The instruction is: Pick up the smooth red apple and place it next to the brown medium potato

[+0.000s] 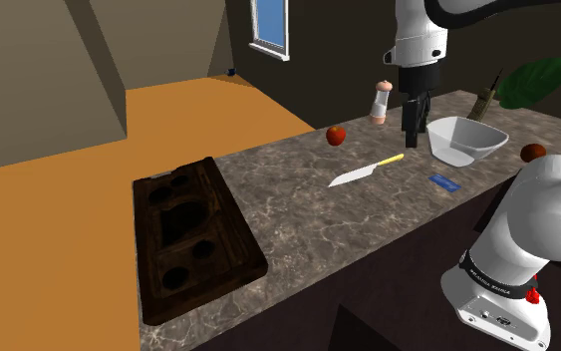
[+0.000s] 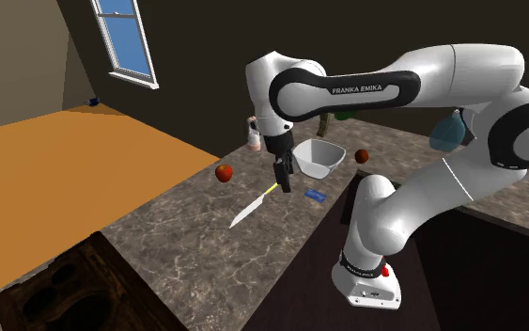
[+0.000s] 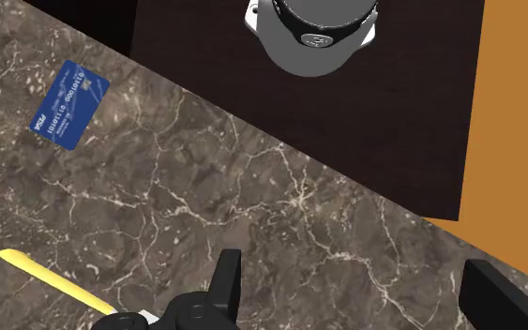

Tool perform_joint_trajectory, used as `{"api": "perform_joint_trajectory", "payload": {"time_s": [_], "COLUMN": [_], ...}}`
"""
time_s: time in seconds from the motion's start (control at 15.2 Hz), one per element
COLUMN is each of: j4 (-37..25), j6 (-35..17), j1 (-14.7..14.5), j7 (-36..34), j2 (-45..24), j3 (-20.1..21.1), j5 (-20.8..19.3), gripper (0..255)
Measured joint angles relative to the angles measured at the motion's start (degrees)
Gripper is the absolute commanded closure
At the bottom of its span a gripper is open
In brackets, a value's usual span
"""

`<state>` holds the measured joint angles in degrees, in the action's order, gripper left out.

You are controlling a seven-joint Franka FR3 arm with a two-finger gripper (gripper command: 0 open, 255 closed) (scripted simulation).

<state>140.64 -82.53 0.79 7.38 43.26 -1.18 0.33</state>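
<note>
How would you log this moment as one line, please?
stage: pre-grasp | gripper: open, empty, over counter near knife | red apple: on counter, untouched

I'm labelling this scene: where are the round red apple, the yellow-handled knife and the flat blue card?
round red apple [image 1: 336, 135], shoulder view, its middle
yellow-handled knife [image 1: 364, 174], shoulder view, its blade
flat blue card [image 3: 69, 92], wrist view, its middle

Bare marble countertop stretches between the open-fingered gripper and the red apple; a yellow-handled knife and a blue card lie flat on it, low underfoot; a white bowl stands just beside the gripper, between it and the reddish-brown potato; a shaker rises near the counter's far edge.
</note>
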Motion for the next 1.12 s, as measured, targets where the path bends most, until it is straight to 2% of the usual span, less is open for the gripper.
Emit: {"api": "perform_joint_trajectory", "payload": {"time_s": [0.2, 0.53, 0.79, 1.12], "j4": [0.0, -1.2, -3.2, -8.8], "j6": [-1.8, -9.6, -15.9, -22.5], "j1": [0.3, 0.9, 1.3, 1.5], "j7": [1.8, 7.3, 12.1, 18.3], "j2": [-1.5, -8.9, -15.8, -26.1], "j3": [-1.2, -4.8, -7.8, -11.2], "j5": [-1.2, -4.0, -5.5, -5.9], "gripper": [0, 0, 0, 0]}}
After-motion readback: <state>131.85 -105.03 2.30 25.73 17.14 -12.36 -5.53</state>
